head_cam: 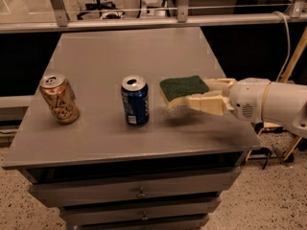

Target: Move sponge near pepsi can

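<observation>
A sponge (182, 86) held just right of the blue can (135, 102).
The tool (200, 94), near the bench (120, 51) right edge, is clamped on its light, squashy foam end.

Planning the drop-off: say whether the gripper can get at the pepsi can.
Probably yes. The gripper, shut on the sponge, hangs just beside the pepsi can with only bare table between; the orange can stands on its far side.
</observation>
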Motion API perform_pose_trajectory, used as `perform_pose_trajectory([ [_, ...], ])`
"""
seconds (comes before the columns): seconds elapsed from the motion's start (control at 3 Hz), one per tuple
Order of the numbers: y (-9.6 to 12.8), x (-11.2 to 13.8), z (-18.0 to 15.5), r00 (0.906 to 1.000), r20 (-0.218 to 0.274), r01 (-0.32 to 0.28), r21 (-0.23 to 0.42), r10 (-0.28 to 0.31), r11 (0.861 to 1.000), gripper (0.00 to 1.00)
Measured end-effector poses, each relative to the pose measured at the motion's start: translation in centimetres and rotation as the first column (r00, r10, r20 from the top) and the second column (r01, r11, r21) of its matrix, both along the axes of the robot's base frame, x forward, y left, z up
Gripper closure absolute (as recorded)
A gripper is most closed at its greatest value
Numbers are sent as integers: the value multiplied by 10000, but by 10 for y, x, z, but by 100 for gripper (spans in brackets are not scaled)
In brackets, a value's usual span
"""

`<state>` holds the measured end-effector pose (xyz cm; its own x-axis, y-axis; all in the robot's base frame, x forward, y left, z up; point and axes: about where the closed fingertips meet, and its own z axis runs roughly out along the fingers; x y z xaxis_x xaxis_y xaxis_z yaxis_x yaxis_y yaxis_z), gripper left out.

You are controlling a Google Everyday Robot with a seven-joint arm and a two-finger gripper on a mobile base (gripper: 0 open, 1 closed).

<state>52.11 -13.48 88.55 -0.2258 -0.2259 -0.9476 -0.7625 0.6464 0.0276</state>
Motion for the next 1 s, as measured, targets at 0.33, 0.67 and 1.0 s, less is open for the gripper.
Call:
perform_pose_trajectory([
  [0.33,-2,-1,-7,9998,32,185,-224,-185,9996,83],
  [0.67,-3,0,-12,9994,35,345,-489,-344,9982,61],
  [1.0,-3,0,-19,9990,-289,334,-620,-352,9975,36],
])
